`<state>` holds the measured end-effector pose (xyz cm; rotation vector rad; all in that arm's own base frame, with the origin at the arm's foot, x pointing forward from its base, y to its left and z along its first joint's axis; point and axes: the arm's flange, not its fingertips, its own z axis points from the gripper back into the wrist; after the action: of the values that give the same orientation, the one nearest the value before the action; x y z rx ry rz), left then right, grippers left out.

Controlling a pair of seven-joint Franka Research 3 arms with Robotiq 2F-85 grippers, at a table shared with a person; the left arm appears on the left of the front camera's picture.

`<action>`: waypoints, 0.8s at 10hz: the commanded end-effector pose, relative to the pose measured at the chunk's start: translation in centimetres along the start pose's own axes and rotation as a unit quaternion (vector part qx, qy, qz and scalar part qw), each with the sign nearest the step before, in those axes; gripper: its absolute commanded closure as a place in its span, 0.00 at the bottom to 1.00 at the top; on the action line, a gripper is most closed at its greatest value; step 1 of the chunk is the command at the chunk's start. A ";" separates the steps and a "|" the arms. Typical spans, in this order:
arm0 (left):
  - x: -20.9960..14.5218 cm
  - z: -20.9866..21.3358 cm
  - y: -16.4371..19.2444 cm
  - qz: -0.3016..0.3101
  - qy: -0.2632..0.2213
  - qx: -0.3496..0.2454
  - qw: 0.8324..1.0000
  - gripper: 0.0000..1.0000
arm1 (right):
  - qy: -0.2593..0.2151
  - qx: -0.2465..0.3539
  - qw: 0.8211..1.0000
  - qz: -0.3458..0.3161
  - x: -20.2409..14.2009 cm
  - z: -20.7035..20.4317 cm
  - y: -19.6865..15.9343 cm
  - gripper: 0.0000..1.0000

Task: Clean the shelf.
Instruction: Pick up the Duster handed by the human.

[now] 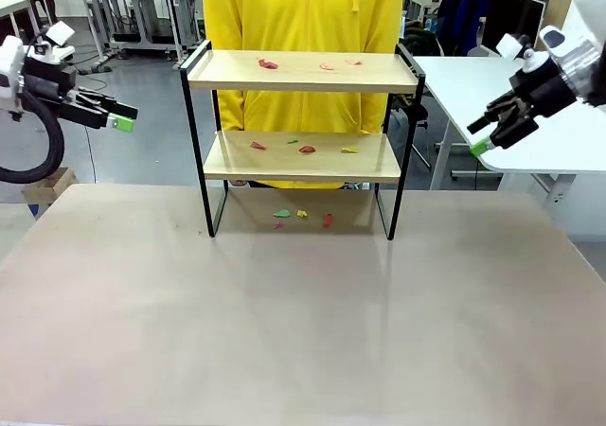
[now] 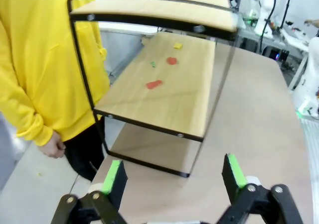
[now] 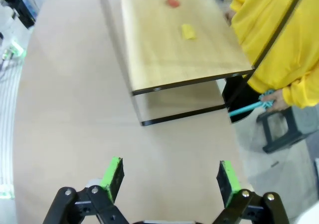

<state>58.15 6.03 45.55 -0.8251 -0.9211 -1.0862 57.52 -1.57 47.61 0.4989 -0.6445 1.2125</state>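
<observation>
The shelf (image 1: 303,71) stands between the two sets of jaws and beyond both, at the far middle of the beige tabletop (image 1: 303,322). It is a small two-tier rack: two light wooden boards in a thin black metal frame, with a raised rail at each end of the top board and slim legs down to the tabletop. Small coloured scraps lie on it: red and pink bits on the top board (image 1: 268,63), and red, green and yellow bits on the lower board (image 1: 307,149). More scraps (image 1: 302,214) lie on the tabletop under it.

The left jaws hang in the air well apart from the shelf's left end, about level with the gap between the boards. They stand wide with nothing between them. In the left wrist view the green pads (image 2: 112,176) frame the shelf's end (image 2: 169,104), which lies ahead of them.

The right jaws hang off the shelf's right end, also well apart from it, wide and holding nothing. Their pads (image 3: 113,171) point at the lower board (image 3: 174,55) ahead.

Beyond the shelf from both jaws stands a person in a yellow top (image 1: 303,9), one hand (image 2: 52,147) hanging at the side.
</observation>
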 end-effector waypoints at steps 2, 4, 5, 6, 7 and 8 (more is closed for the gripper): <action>-2.6 -0.6 6.1 -0.009 -0.061 -0.047 0.997 0.00 | -0.145 0.036 0.988 0.037 -4.8 -0.8 -8.6 0.00; -6.2 -0.6 6.6 -0.041 -0.114 -0.061 0.991 0.00 | -0.214 0.027 0.975 0.047 -8.6 -2.0 -9.2 0.00; -7.6 -0.3 6.4 -0.058 -0.148 -0.069 0.985 0.00 | -0.236 0.020 0.971 0.042 -10.0 -2.5 -9.0 0.00; -8.7 -0.2 6.3 -0.073 -0.181 -0.072 0.978 0.00 | -0.251 0.021 0.967 0.036 -11.1 -2.6 -9.1 0.00; -9.8 -0.3 6.2 -0.086 -0.219 -0.071 0.969 0.00 | -0.269 0.017 0.962 0.032 -12.2 -2.4 -9.3 0.00; -10.3 -0.3 6.1 -0.097 -0.241 -0.066 0.963 0.00 | -0.279 0.018 0.960 0.030 -12.8 -2.3 -9.4 0.00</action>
<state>62.44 11.40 35.61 -1.1186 -1.2907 -1.1422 64.42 -11.50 36.98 0.8525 -1.0621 1.1382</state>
